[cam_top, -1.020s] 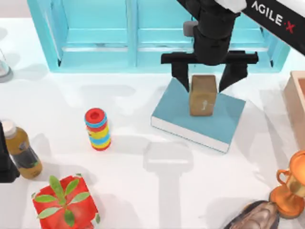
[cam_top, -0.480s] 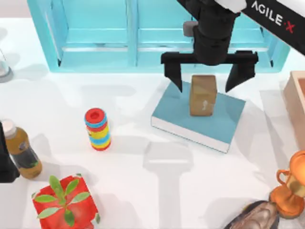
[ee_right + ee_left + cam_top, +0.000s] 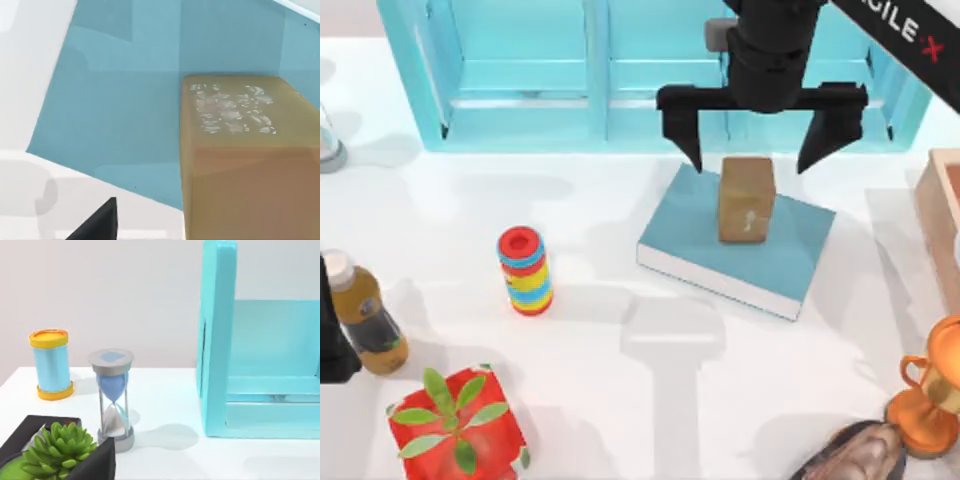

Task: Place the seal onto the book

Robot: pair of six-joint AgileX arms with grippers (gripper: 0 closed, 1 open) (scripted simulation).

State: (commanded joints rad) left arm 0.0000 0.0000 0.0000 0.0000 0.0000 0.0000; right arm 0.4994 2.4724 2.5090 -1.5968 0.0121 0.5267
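Observation:
The tan-brown seal point(image 3: 746, 199) stands upright on the teal-blue book point(image 3: 700, 235), right of the table's middle. My right gripper point(image 3: 760, 155) hangs open above the seal's far side, its black fingers point(image 3: 685, 130) spread wide and clear of the block. In the right wrist view the seal point(image 3: 245, 160) looms close on the book's cover point(image 3: 125, 115), with one dark fingertip point(image 3: 97, 225) at the edge. My left arm point(image 3: 332, 345) is parked at the table's left edge.
A turquoise shelf unit point(image 3: 520, 70) spans the back. A striped red-topped cylinder point(image 3: 525, 270), a bottle point(image 3: 365, 315) and a red potted plant point(image 3: 455, 420) sit at left. A copper trophy point(image 3: 930, 390) and a dark oval thing point(image 3: 855, 455) are at front right. An hourglass point(image 3: 114, 397) appears in the left wrist view.
My right gripper has opened wider and risen away from the seal, toward the shelf. The seal stays standing on the book.

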